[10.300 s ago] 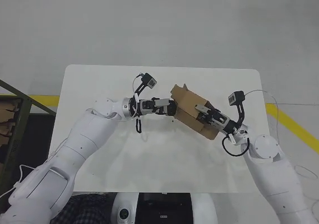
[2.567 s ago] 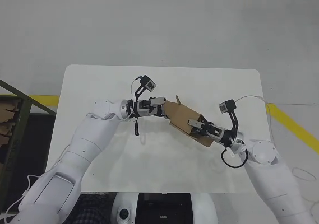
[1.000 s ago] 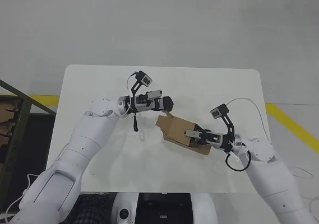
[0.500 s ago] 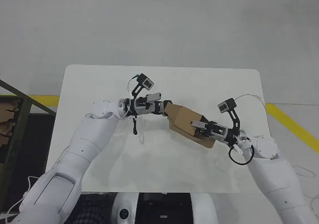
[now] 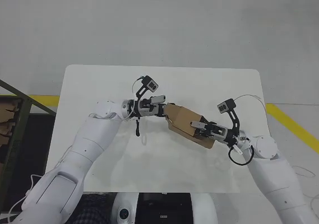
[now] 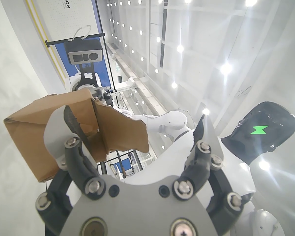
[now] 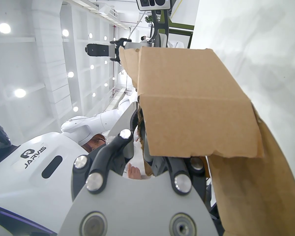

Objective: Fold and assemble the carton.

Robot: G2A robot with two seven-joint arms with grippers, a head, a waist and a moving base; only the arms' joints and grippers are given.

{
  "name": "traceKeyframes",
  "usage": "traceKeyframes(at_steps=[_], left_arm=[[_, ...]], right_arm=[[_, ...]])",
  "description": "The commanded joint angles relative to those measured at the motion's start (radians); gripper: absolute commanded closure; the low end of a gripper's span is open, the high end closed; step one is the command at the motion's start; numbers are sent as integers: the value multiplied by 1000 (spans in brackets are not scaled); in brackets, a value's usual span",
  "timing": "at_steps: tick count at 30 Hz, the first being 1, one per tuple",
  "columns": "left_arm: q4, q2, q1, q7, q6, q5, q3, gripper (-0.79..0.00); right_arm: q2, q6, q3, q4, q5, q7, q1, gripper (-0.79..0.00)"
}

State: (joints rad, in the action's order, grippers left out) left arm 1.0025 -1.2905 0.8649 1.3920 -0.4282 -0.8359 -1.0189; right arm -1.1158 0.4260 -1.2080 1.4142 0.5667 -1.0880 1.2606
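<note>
White table: brown carton half-folded, ragged flaps, R tool clamping it, L tool spread

Top cam overhead, looking down on tabletop. Both wrist cams close-in, tilted up at ceiling; all three share carton.

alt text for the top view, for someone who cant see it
One of two white robot arms holds a brown carton between them over the middle of a white table. The left gripper meets one end of the carton, and the right gripper grips the other.
</note>
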Motion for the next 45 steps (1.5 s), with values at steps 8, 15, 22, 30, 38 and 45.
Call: traceKeyframes(at_steps=[8,15,22,30,38,45], left_arm=[[-9,-8,-14,-11,-11,18,6,-785],[-13,6,-9,-42,-42,50,-41,-785],[-4,23,-4,-62,-62,143,-61,-785],[5,40,-16,-116,-116,332,-26,-785],[37,54,-28,-126,-126,388,16,-785],[73,64,-40,-129,-129,370,45,-785]], right_arm=[[2,1,-8,-2,3,-1,0,0],[8,1,-41,-1,10,-1,12,0],[15,-30,-62,15,-17,13,25,0],[21,-68,-70,35,-56,8,32,0],[25,-78,-79,55,-66,14,41,0],[27,-91,-79,67,-77,26,43,0]])
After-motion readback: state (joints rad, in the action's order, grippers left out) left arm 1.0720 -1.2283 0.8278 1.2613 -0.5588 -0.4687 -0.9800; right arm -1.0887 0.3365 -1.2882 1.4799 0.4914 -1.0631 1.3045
